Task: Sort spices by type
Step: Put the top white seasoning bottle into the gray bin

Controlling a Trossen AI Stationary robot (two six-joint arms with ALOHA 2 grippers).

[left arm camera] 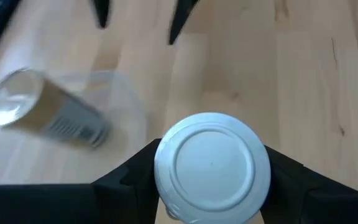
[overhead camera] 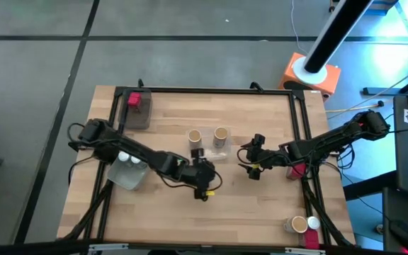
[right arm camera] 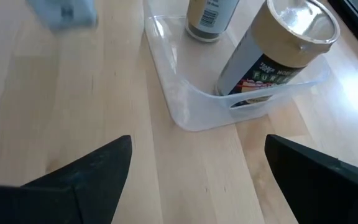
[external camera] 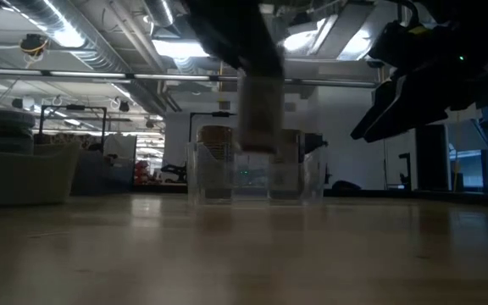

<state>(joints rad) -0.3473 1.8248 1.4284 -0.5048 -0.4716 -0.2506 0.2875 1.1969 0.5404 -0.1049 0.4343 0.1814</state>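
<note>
Near the middle of the worktop [overhead camera: 261, 212], the left end effector [overhead camera: 202, 173] pinches a white-capped spice jar [left arm camera: 211, 168] by its sides, its pale round end facing the wrist camera. Taking it from the sides leaves the jar's ends free, so I judge it could be set upright among its own kind.

Just beyond it, a clear tray [overhead camera: 219, 151] holds two tan jars [overhead camera: 195, 136], standing open-end up. That looks like the bin for their type, but the held jar seems bound for the white-capped jars by the left arm. In the low view the carried jar [external camera: 259, 114] hangs clear of the wood in front of the tray [external camera: 257, 174], high enough to pass its wall.

The right end effector [overhead camera: 253, 163] waits beside the tray with its fingers [right arm camera: 86, 174] spread wide and nothing between them.

At the far left corner a red jar [overhead camera: 134, 100] sits in its own tray, and white-capped jars [overhead camera: 124, 157] rest in a third tray [overhead camera: 127, 175] by the left arm. Three jars [overhead camera: 299, 224] stand at the near right edge, not yet sorted.
</note>
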